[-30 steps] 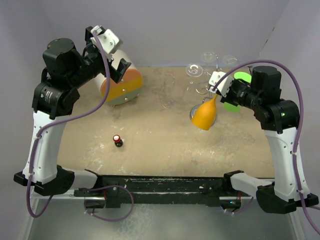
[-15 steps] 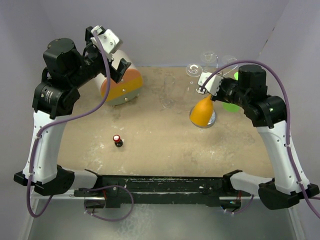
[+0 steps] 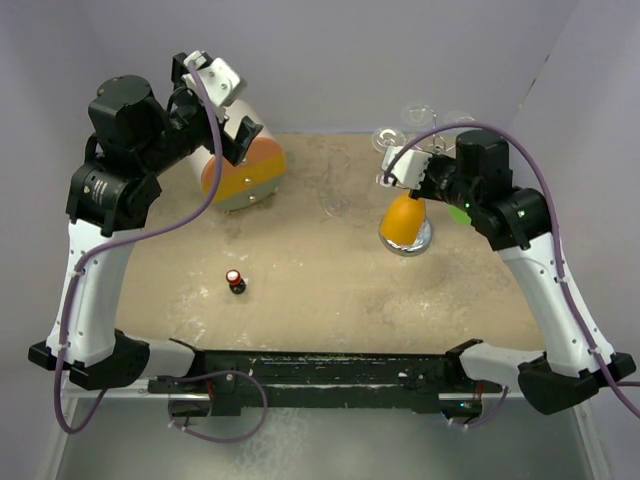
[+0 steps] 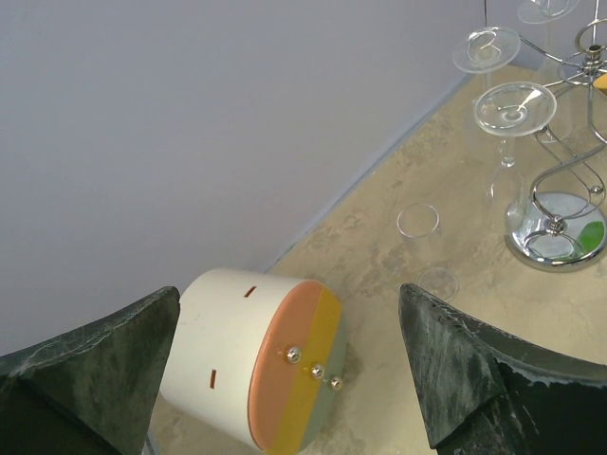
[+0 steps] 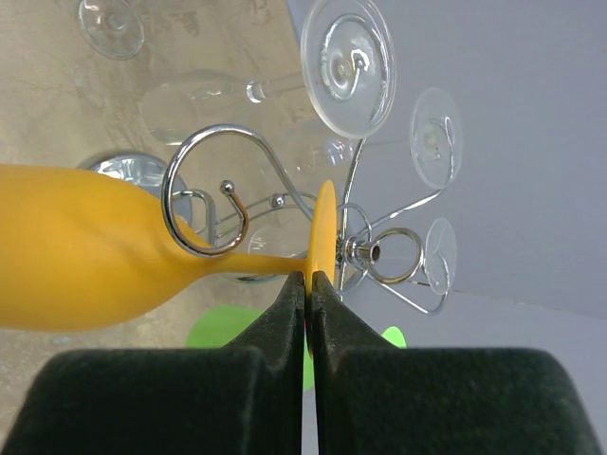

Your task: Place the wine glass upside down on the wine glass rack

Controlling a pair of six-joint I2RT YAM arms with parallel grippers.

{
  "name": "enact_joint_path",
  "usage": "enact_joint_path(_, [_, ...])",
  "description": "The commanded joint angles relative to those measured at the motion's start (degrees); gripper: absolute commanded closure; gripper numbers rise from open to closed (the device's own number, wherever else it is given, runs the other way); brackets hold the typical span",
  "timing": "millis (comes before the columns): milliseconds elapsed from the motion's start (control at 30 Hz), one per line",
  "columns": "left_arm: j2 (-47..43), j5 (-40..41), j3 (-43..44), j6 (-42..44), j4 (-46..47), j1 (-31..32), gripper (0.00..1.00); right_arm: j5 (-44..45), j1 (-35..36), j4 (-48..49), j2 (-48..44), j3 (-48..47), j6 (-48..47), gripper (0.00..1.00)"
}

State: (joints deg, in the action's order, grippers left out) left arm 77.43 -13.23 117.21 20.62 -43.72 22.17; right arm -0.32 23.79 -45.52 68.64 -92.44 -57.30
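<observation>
**Orange glass at the rack, held by the edge of its foot**

The right tool (image 5: pixel 308 280) is clenched on the orange wine glass (image 5: pixel 85 251), pinching only the thin rim of its foot. Straight out from the fingertips the stem runs sideways to the bowl. A curled arm of the wine glass rack (image 5: pixel 204 190) crosses it at the bowl's neck. I cannot tell whether the stem sits inside that curl or only behind it.

Past the curl, clear wine glasses (image 5: pixel 346 66) hang from the other arms, and the rack's chrome base (image 5: pixel 123 171) lies under the orange bowl.

The grip looks slight for a long, bowl-heavy glass, so it could pivot or slip between the pads. A release before the foot bears on the wire would likely drop it onto the base. A sideways nudge could rock the rack and knock the hanging glasses.

The left tool (image 4: pixel 289 292), well apart, is released, its jaws wide over a white drum (image 4: pixel 256 370) on the surface (image 3: pixel 320 290).
</observation>
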Motion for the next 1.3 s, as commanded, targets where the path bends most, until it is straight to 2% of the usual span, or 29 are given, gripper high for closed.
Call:
enact_joint_path(0, [0.09, -0.2, -0.01, 0.29, 3.21, -0.33, 0.01, 3.72, 1.19, 5.9, 0.29, 0.91, 0.06, 1.0])
enact_joint_path(500, [0.14, -0.63, -0.1, 0.23, 2.96, -0.37, 0.01, 3.2, 3.51, 9.55, 0.97, 1.87, 2.16, 1.0])
enact_joint_path(1267, [0.62, -1.26, -0.38, 0.34, 2.68, -0.38, 0.01, -0.65, 5.96, 8.58, 1.52, 0.53, 3.47, 1.0])
